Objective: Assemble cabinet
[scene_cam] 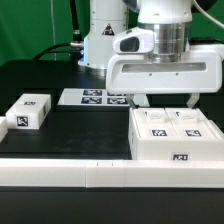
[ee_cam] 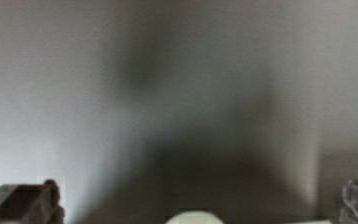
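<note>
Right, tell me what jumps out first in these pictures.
The big white tool dominates, hanging with its fingers spread wide just behind the large white tagged box at the exterior view's right. At that view's left a small white block sits alone on the black table, and the marker board lies farther back between the two.

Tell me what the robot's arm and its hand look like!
The arm is white, smooth and rounded, like fat shiny tubes. Its gripper is a wide white box with rounded corners, sitting under a grey ring. Two small dark fingers stick out below it.
</note>
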### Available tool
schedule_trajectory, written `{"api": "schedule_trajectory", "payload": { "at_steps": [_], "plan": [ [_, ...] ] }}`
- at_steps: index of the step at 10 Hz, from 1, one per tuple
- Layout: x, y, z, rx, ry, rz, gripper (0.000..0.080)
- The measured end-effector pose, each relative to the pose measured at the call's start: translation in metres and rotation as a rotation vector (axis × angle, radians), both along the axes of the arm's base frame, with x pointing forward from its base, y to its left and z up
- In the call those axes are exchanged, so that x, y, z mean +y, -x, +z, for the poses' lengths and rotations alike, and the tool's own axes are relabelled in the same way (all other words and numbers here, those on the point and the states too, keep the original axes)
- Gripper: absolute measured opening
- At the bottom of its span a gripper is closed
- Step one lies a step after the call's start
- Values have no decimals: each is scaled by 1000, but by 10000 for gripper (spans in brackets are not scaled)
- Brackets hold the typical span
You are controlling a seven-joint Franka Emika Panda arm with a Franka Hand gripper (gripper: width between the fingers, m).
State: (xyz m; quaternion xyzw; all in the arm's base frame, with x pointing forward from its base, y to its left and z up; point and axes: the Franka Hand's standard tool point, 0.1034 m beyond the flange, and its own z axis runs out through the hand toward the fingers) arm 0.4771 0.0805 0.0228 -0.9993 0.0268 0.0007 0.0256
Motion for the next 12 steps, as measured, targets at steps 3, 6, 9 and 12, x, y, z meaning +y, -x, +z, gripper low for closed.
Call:
{"api": "schedule_trajectory", "payload": {
  "at_steps": [3,6,9,12],
  "plan": [
    [-3,2,-12,11,5,-5,797],
    [-2,3,-15,16,4,2,797],
    [3,2,-15,1,5,24,797],
    [11,-1,-16,-23,5,39,797]
  ]
}}
